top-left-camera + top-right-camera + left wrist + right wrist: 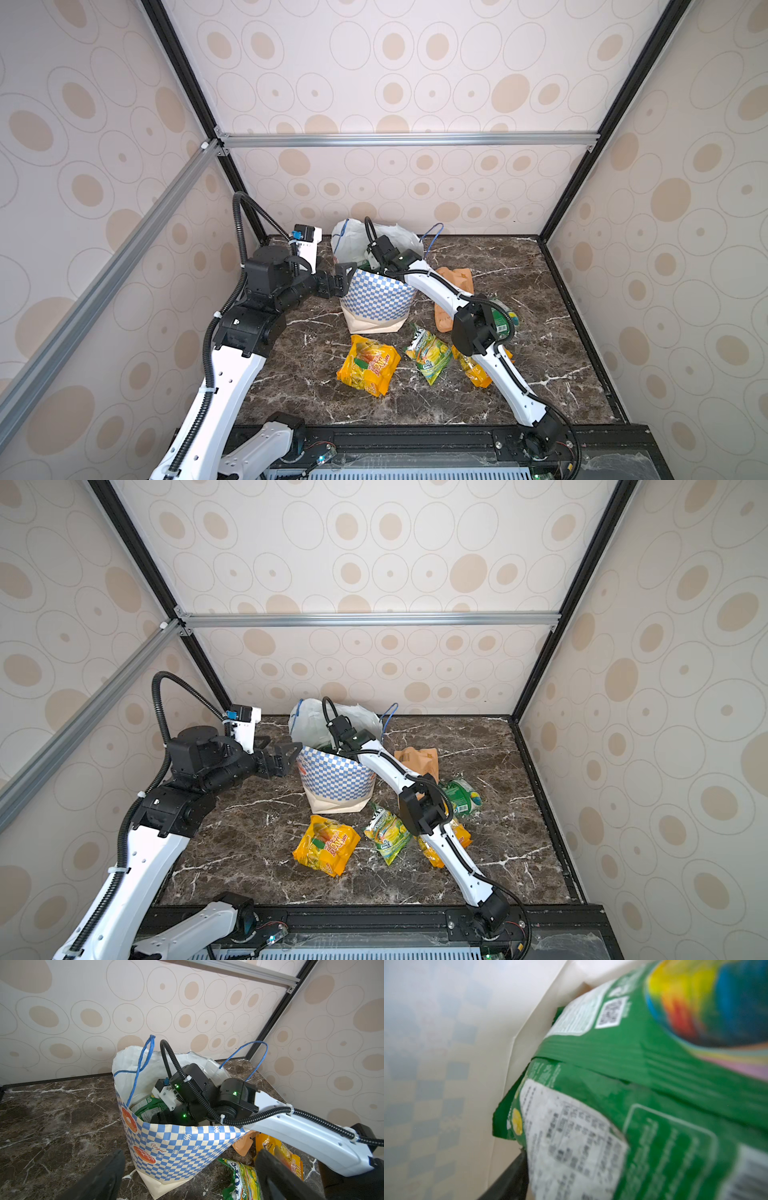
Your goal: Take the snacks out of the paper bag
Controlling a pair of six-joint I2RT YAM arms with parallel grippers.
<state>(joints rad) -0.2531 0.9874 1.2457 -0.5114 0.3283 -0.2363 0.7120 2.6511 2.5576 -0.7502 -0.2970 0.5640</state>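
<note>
The paper bag (376, 299) stands upright toward the back of the marble table (299, 390), with green packets (148, 1106) inside. The right gripper (162, 1119) is sunk among them, and its grip cannot be told. The left gripper (347, 277) gapes wide just beside the bag's rim. A yellow-orange packet (368, 365), a green-yellow packet (428, 353) and a tan pouch (455, 280) lie outside.

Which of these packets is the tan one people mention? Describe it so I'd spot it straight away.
Find the tall blue-and-white chequered paper bag standing mid-table in a top view. Just right of it, partly hidden by the white robot arm that reaches into the bag, lies the flat tan pouch. Its neighbours are bright yellow or green; it alone is plain tan-orange.
</note>
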